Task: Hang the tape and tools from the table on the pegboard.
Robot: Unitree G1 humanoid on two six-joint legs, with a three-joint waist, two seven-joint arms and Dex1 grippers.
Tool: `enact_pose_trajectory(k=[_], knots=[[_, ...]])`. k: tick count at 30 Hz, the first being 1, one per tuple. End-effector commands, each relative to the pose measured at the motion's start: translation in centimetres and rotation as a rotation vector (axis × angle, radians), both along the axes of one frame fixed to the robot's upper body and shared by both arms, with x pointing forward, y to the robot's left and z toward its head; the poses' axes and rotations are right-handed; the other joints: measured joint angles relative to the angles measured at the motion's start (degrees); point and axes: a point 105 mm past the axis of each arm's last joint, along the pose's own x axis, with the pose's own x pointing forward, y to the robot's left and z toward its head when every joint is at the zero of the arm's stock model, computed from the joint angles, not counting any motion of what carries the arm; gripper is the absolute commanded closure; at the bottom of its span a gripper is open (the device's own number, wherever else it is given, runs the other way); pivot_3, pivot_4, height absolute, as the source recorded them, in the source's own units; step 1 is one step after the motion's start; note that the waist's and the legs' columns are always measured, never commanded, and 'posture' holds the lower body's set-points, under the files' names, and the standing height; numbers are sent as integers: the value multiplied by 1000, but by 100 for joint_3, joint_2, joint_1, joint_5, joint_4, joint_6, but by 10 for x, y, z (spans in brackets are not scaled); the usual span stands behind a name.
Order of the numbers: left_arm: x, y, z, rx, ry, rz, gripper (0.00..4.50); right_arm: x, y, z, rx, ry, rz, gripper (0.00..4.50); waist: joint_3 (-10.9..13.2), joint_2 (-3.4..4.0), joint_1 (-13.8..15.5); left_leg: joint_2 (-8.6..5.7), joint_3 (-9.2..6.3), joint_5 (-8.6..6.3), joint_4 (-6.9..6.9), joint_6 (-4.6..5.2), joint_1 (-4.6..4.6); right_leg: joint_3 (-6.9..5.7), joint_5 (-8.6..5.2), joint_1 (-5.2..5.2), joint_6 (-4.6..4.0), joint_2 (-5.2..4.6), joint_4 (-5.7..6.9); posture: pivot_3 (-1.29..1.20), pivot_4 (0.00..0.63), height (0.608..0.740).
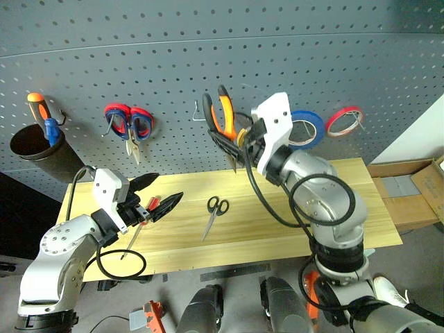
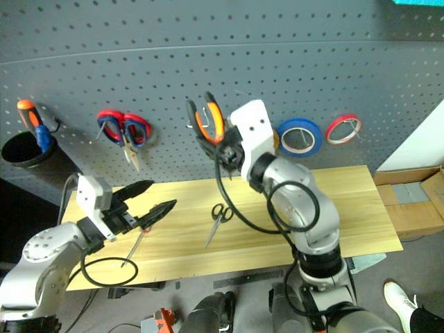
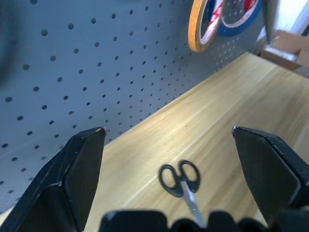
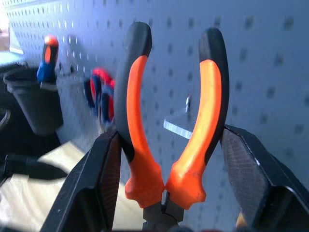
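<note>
Jaws of our right gripper (image 4: pixel 166 159) clamp the pliers (image 1: pixel 223 114), handles up, close before the pegboard (image 1: pixel 208 62) beside a bare hook (image 1: pixel 199 112). Our left gripper (image 1: pixel 154 194) hovers over the bench (image 1: pixel 374 208) with jaws spread and empty. Black scissors (image 1: pixel 215 211) and screwdriver (image 1: pixel 135 236) lie on the bench; tan tape (image 3: pixel 200 26) hangs on the pegboard.

— Evenly and softly lit, no harsh glare; faint shadows behind the handles hanging on the pegboard (image 1: pixel 208 62).
— Curved at the edges up top. Sharp on the table (image 3: pixel 217 111), blurred behind the pliers (image 4: pixel 171 121).
</note>
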Motion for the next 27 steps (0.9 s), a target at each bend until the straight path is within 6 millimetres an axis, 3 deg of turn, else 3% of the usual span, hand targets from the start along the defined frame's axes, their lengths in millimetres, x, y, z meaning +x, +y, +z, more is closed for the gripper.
enact_pose_trajectory(k=[1, 4, 15, 21, 27], knots=[[-4, -3, 21, -5, -51, -32, 0, 3, 9, 36, 72, -111, 30, 1758, 0, 0, 1, 0, 1, 0, 0, 0, 0, 0, 0, 0, 0, 0, 2, -129, 255, 740], [-4, -5, 26, -23, -45, -50, 0, 9, 22, 58, 107, -165, 49, 1758, 1, 1, -9, 2, 11, 1, 0, -1, -1, 7, 0, -1, 0, 0, 10, -127, 253, 740], [1, -9, 35, -59, -71, -42, 0, 16, 63, 101, 178, -351, 102, 1758, 1, 2, -45, 6, 28, 1, -9, -1, 0, 11, 0, -8, 0, 0, 8, -106, 252, 740], [5, -15, 37, -66, -82, -57, 0, 26, 67, 100, 180, -427, 66, 1758, 1, 1, -55, 6, 30, 1, -7, -1, 1, 12, 0, -7, 0, 0, 9, -94, 253, 740], [9, -19, 39, -68, -99, -64, 0, 35, 64, 78, 148, -465, 31, 1758, 1, 1, -35, 6, 33, 3, 8, -5, 3, 16, 0, -11, 0, 0, 41, -93, 257, 740]])
